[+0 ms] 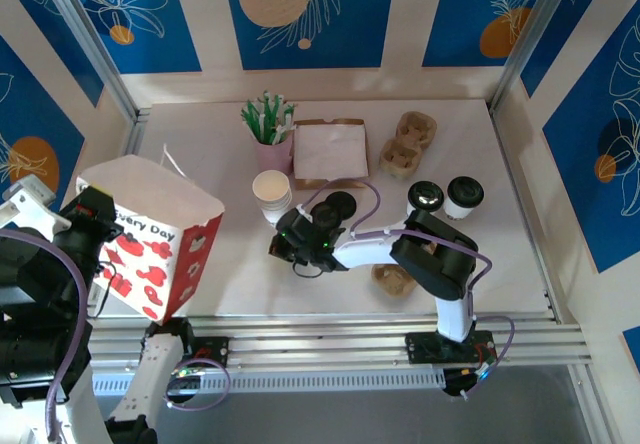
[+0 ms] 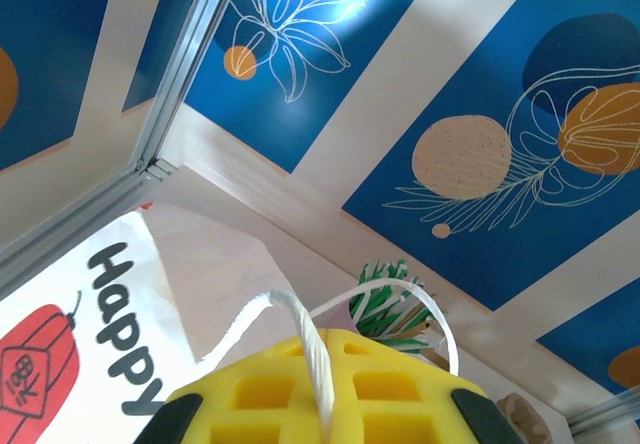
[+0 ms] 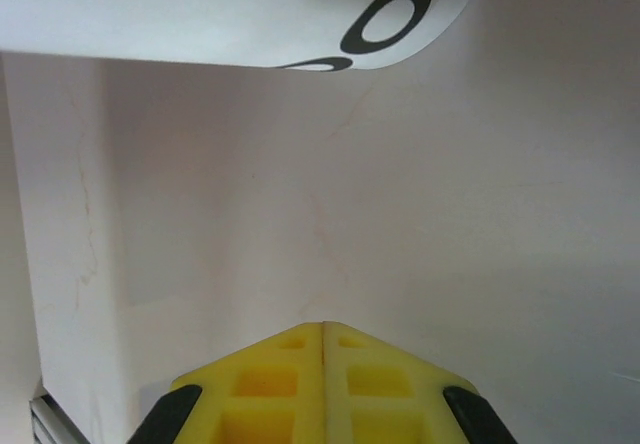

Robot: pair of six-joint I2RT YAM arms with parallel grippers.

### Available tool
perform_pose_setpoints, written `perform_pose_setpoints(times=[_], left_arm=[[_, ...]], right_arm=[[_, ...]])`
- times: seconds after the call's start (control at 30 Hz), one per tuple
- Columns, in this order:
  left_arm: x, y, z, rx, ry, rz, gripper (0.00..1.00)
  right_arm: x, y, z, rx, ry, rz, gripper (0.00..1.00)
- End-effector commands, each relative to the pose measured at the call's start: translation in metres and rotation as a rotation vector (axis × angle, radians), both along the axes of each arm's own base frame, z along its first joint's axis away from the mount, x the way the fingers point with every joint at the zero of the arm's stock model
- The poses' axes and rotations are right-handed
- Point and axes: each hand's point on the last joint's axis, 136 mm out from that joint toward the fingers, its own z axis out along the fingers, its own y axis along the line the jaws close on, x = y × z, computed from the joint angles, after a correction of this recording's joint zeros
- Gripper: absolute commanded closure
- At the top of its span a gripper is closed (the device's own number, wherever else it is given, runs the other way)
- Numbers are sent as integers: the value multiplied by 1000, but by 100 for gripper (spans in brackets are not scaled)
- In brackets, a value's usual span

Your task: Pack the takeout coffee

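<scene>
With left tool [image 2: 322,362] pinched tight on the string handle [image 2: 303,326] of the paper bag [image 1: 150,234] and right tool [image 3: 322,344] closed empty, could tear the string or tip the bag, well apart from takeout coffee [image 1: 465,196] at 3 o'clock.

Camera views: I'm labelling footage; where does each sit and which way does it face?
Top external: above and behind, looking down on the table; left arm and right arm show.
Left wrist: tilted up toward the back wall; shut left claw pinches the string handle of the paper bag.
Right wrist: close over a pale surface; shut right claw shows.
Shared: top and left wrist both show the paper bag.
</scene>
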Motion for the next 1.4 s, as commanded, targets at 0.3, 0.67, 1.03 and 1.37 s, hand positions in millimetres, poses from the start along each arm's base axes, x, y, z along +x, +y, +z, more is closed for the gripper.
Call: perform_pose_setpoints(times=[0.3,0.67,1.03,1.37], left_arm=[[-6,4,2,54,-17,14,100],[-7,4,2,66,-26,13,100],[-7,5,2,82,-26,16,100],[-7,4,2,89,-29,14,100]], right_arm=[[25,13,-8,139,69,-182,100],[29,24,-26,185,169,-296,100],[42,28,-40,217,242,-390,100],[68,16,-43,242,253,-420,100]])
